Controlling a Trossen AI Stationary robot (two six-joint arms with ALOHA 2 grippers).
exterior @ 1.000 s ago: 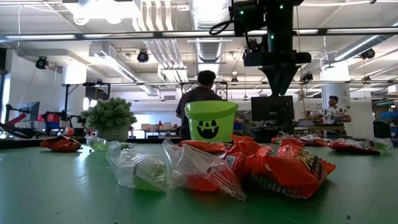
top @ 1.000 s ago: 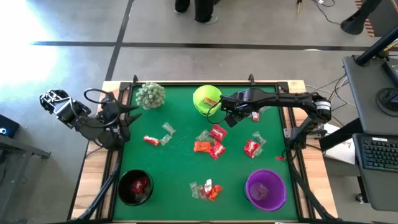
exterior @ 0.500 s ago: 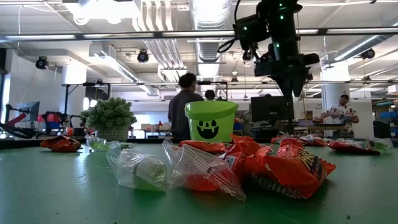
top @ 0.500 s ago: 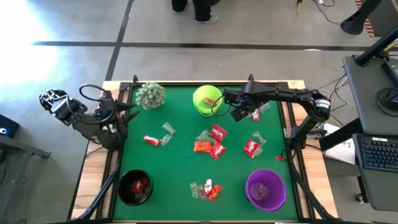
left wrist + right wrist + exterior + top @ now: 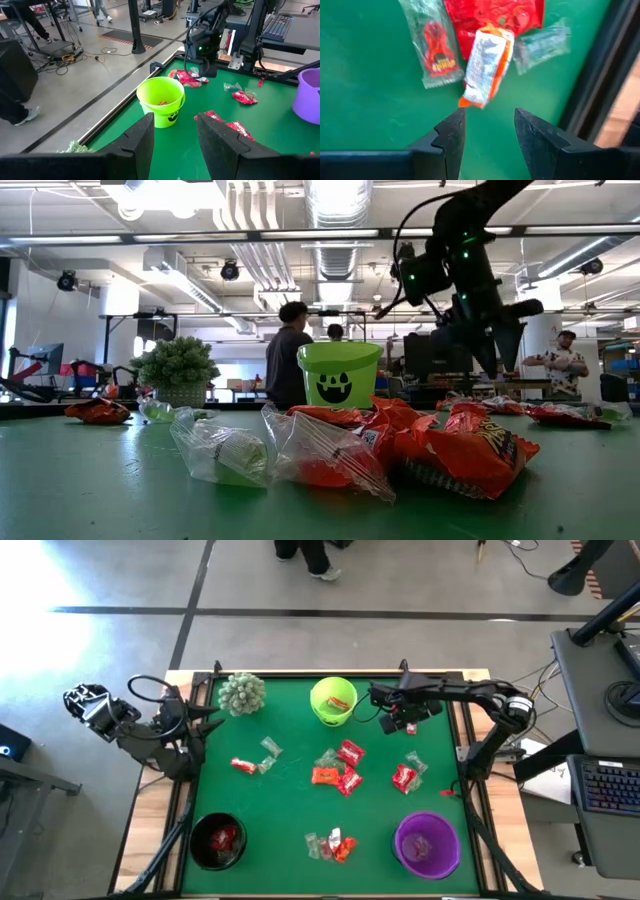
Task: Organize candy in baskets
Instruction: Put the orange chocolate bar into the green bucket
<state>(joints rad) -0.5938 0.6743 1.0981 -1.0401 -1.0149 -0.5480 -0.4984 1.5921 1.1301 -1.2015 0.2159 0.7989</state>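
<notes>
Looking straight down, the high view shows the green worktop [image 5: 290, 795] with the lime green basket [image 5: 332, 701] at upper centre, the black basket [image 5: 218, 840] at lower left and the purple basket [image 5: 428, 845] at lower right. The right hand [image 5: 404, 721] hangs just right of the lime basket, above a small heap of candy [image 5: 412, 725] near the upper right edge. More sweets [image 5: 340, 768] lie scattered mid-frame. The left hand [image 5: 205, 720] waits at the left edge, beside the spiky plant [image 5: 242, 693].

In the low view, wrapped candy [image 5: 330, 450] fills the foreground; the lime basket [image 5: 340, 373] stands behind it at centre, and the right hand [image 5: 495, 345] hovers at upper right, clear of the surface. People [image 5: 285, 368] stand in the room beyond.

The left wrist view shows the left hand's fingers [image 5: 142, 137] spread apart and empty, with the lime basket [image 5: 161, 101] ahead.

The right wrist view shows the right hand's fingers [image 5: 451, 137] released, gripping nothing, above an orange-and-white sweet [image 5: 487, 65] lying against a red wrapper [image 5: 490, 15] and two clear ones [image 5: 432, 42].
</notes>
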